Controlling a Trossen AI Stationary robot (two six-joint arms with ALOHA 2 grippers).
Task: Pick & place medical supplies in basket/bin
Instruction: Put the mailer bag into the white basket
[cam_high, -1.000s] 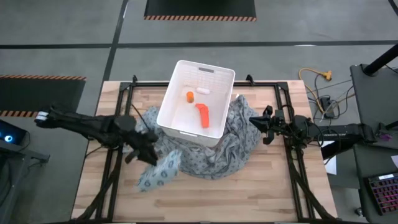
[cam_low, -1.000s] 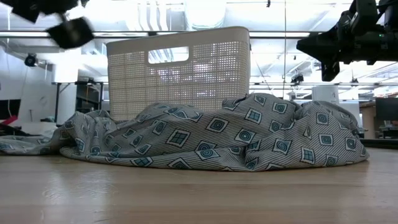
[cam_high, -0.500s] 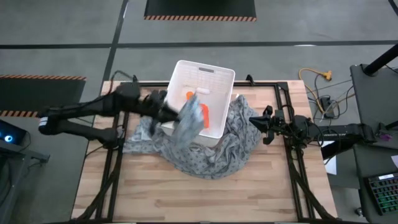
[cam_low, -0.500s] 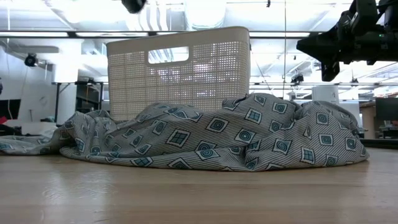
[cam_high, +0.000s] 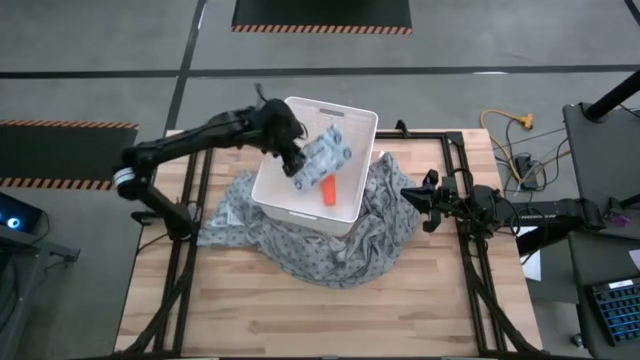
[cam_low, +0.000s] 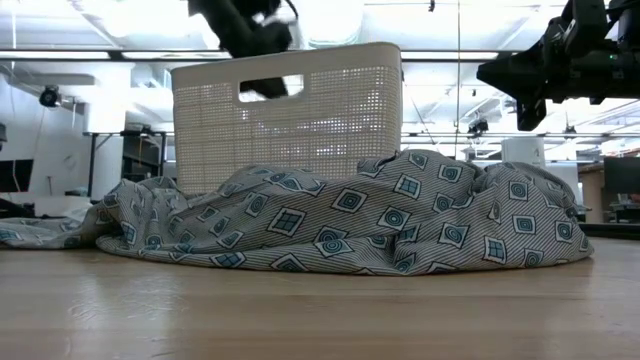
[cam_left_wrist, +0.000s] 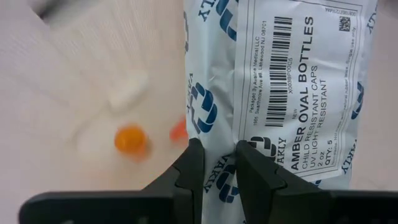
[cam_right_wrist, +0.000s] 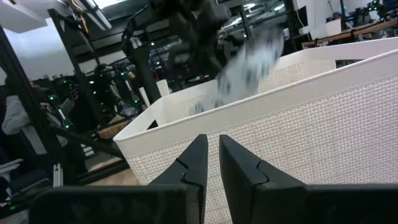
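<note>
My left gripper (cam_high: 298, 160) is over the white slotted bin (cam_high: 330, 106), shut on the pale printed packet (cam_high: 326, 153). In the left wrist view the packet (cam_left_wrist: 292, 81) fills the picture's right half. Beyond it, on the bin floor, lie the small orange bottle (cam_left_wrist: 130, 140), the white oblong piece (cam_left_wrist: 127, 96) and a bit of the orange tube (cam_left_wrist: 179, 130). From above, the orange tube (cam_high: 328, 189) lies on the bin floor. My right gripper (cam_high: 408, 200) waits shut above the table's right side, pointing at the bin wall (cam_right_wrist: 298, 106). My left gripper pinches the packet between its two fingers (cam_left_wrist: 189, 168) at one short end (cam_left_wrist: 214, 163), near one corner of that end, coming from above. The packet is lifted clear over the bin's inside and reaches on past the fingertips.
A grey patterned cloth (cam_high: 340, 245) lies bunched round the bin's near, left and right sides (cam_low: 350, 220). Bare wooden table (cam_high: 300, 320) shows near the front edge. Black frame rails run along both table sides. Cables lie off the table's right far corner.
My left gripper has moved from above the table by the cloth's near left corner, taking the packet with it. It swung toward the far edge and the right, and now stands over the bin. The packet is still lifted clear of the table.
</note>
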